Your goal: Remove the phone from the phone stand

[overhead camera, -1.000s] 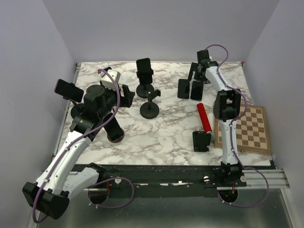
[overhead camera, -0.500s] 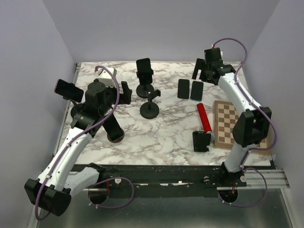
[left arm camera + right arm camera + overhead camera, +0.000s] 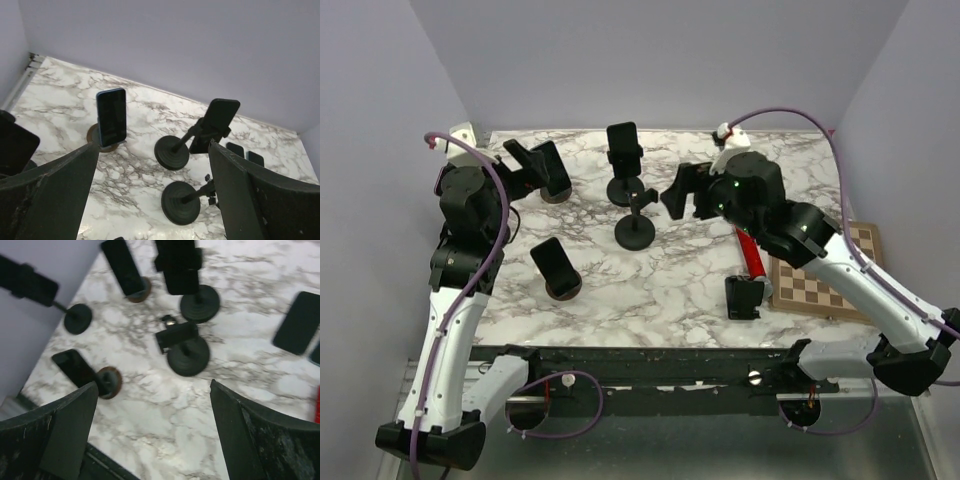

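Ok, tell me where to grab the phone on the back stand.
Probably its upper half, pinching the two long edges and coming from above: the phone stands on end, and the clamp holds it lower down.

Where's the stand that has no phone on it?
In the top view the empty stand sits mid-table, just nearer the arms than the back stand, which holds a phone.
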`<state>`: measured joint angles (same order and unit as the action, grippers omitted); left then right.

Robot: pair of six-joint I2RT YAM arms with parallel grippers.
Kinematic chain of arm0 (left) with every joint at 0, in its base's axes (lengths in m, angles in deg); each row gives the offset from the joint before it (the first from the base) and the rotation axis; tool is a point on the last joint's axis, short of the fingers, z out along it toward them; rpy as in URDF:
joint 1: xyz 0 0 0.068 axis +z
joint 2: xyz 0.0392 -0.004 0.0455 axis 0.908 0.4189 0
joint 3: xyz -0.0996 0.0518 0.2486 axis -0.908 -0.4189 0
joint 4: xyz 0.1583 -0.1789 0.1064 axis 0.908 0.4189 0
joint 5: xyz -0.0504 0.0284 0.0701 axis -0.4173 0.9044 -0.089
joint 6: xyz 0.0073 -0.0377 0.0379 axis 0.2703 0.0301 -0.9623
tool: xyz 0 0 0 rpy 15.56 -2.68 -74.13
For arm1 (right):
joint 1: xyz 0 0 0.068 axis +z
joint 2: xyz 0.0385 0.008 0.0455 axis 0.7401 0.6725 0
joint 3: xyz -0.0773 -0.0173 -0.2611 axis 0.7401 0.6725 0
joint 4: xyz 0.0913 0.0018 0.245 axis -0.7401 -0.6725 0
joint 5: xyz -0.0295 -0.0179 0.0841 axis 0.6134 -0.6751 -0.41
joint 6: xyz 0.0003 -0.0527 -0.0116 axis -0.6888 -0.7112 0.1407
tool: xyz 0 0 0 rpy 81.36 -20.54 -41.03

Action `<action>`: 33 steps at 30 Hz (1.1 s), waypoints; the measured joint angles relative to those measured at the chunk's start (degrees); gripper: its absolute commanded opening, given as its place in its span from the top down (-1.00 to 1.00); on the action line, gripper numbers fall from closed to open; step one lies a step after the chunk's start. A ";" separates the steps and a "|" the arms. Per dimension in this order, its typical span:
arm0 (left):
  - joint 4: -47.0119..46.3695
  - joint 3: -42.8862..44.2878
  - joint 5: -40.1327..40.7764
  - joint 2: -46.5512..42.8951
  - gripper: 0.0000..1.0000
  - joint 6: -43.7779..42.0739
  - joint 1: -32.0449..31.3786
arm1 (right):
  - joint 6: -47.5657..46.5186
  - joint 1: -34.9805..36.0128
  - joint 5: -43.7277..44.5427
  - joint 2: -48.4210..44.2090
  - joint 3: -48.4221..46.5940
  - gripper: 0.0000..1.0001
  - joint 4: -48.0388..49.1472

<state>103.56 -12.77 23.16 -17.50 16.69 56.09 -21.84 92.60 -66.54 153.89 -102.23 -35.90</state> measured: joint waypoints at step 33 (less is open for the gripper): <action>-1.57 -5.90 19.96 -6.36 -0.97 -8.90 0.96 | 2.27 29.70 10.71 47.28 -17.35 -1.00 15.34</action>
<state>101.98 -18.67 43.12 -23.86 7.79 57.05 -19.57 122.31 -55.83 201.16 -119.58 -20.55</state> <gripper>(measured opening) 0.985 0.998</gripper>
